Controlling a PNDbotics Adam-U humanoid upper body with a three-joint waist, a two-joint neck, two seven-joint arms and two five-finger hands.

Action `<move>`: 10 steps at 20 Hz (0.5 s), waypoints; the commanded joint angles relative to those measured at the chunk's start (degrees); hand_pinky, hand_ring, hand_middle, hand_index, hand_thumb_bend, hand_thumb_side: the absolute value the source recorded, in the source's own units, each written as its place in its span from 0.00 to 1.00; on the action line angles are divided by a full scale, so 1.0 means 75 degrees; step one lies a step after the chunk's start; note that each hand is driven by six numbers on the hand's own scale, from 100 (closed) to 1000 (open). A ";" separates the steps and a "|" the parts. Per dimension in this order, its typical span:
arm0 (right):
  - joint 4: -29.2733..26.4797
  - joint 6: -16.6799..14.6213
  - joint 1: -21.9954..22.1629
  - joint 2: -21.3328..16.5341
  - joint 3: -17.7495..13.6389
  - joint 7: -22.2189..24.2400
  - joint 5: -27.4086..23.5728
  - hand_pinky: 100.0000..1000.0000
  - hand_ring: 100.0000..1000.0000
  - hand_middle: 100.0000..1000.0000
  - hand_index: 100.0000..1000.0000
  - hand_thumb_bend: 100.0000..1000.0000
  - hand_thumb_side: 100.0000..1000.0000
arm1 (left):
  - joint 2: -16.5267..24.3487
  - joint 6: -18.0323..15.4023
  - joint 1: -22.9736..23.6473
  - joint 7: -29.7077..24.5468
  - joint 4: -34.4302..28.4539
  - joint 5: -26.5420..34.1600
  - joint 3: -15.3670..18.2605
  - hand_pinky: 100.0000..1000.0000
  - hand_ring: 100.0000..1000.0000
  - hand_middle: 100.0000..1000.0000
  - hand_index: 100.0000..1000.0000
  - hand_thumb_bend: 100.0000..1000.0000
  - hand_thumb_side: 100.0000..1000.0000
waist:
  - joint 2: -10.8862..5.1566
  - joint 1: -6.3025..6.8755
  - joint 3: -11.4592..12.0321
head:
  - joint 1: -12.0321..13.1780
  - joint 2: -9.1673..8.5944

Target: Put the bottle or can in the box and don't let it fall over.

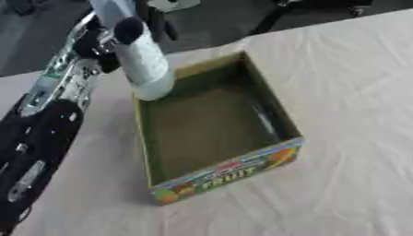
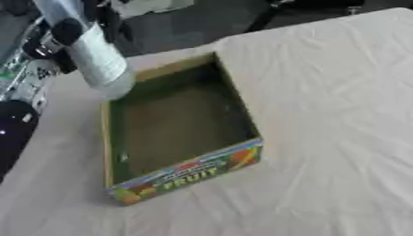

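Cloth-covered table [image 1: 355, 92]; left hand [image 1: 101, 44] grips bottle [image 1: 145, 64] over box [image 1: 278, 159].

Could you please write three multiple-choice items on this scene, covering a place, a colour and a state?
1. Where is the bottle?
A. lying on the cloth to the right of the box
B. held above the box's far left corner
C. standing inside the box by its near wall

2. What colour is the inside of the box?
A. dull olive green
B. bright red
C. white

3. What is the left hand doing?
A. resting open on the cloth
B. pressing down the box's near wall
C. holding the bottle, fingers curled round its upper part

Answers:
1 B: the bottle's base hangs over that corner, clear of the floor.
2 A: the floor and inner walls look olive green.
3 C: dark fingers wrap round the bottle near its top.
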 commanded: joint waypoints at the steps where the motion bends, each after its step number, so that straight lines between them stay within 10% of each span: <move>1: -0.0089 0.0061 -0.0070 -0.0222 0.0005 0.0092 -0.0135 1.00 1.00 1.00 0.98 0.00 0.41 | 0.0031 -0.0399 -0.0291 0.0105 0.0093 -0.0231 -0.0010 0.56 0.18 0.65 0.00 0.46 0.17 | -0.0108 -0.0042 -0.0062 | 0.0110 -0.0150; 10: -0.0089 0.0179 -0.0277 -0.0264 0.0022 0.0286 -0.0373 1.00 1.00 1.00 0.99 0.00 0.41 | -0.0361 -0.1037 -0.0440 0.0223 0.0475 -0.1006 -0.0189 0.71 0.24 0.74 0.00 0.45 0.26 | -0.0002 0.0007 -0.0272 | 0.0335 -0.0240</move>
